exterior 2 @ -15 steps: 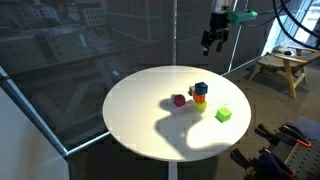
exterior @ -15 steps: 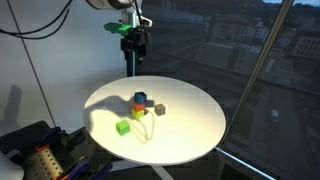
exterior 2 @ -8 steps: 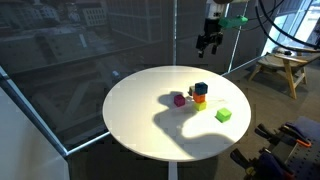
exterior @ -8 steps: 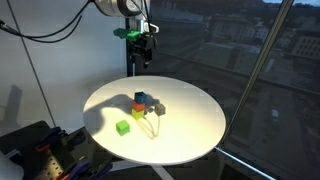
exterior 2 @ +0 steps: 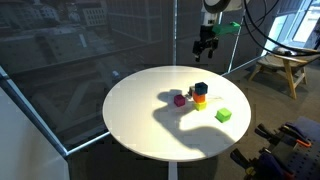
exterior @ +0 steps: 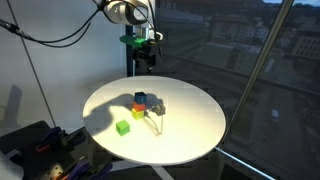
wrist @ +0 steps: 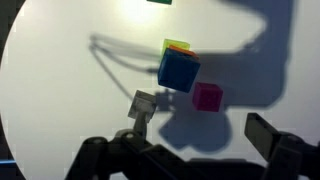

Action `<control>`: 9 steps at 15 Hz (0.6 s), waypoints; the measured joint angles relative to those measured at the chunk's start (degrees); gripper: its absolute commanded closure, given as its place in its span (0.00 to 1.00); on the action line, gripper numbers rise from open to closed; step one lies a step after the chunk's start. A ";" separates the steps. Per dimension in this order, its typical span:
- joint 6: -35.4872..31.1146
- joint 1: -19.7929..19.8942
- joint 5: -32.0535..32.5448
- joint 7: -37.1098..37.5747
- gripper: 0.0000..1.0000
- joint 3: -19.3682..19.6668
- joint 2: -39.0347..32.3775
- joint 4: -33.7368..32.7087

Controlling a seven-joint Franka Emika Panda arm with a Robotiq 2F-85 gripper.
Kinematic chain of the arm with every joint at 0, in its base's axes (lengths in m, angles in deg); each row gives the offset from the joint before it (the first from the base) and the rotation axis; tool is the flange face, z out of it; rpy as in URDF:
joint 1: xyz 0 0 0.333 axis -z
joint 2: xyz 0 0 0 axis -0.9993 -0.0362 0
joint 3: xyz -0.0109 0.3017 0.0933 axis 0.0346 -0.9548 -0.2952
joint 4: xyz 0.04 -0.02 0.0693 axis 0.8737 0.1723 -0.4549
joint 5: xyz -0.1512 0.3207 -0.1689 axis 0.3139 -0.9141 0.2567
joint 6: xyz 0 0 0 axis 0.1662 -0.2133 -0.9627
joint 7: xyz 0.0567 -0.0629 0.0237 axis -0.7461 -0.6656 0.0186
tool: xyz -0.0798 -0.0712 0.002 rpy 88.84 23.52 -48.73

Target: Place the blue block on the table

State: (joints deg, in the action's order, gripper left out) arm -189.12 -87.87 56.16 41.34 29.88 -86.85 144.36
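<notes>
The blue block [exterior: 141, 98] sits on top of a short stack of a yellow and an orange block near the middle of the round white table [exterior: 190, 132]. It also shows in an exterior view [exterior 2: 201, 88] and in the wrist view [wrist: 178, 70]. My gripper [exterior: 146, 56] [exterior 2: 205, 47] hangs high above the far edge of the table, well away from the blocks. In the wrist view its fingers [wrist: 195, 150] are spread open and empty, with the stack ahead of them.
A magenta block [exterior 2: 180, 99] [wrist: 207, 96] and a dark grey block [exterior: 159, 109] [wrist: 145, 103] lie close beside the stack. A green block [exterior: 122, 127] [exterior 2: 222, 115] lies apart from it. Glass walls stand behind the table. A wooden stool [exterior 2: 283, 68] stands off to the side.
My gripper has come down and moved in toward the table over the last second. The blocks have not moved.
</notes>
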 measured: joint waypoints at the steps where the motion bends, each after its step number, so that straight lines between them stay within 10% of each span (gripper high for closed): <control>1: -0.02 0.00 0.00 0.00 0.00 0.07 -0.68 -0.35; 9: -0.59 0.00 0.00 0.00 0.00 0.39 -5.18 -1.17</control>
State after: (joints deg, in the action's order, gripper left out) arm -189.71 -87.86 56.16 41.34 30.27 -92.04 143.19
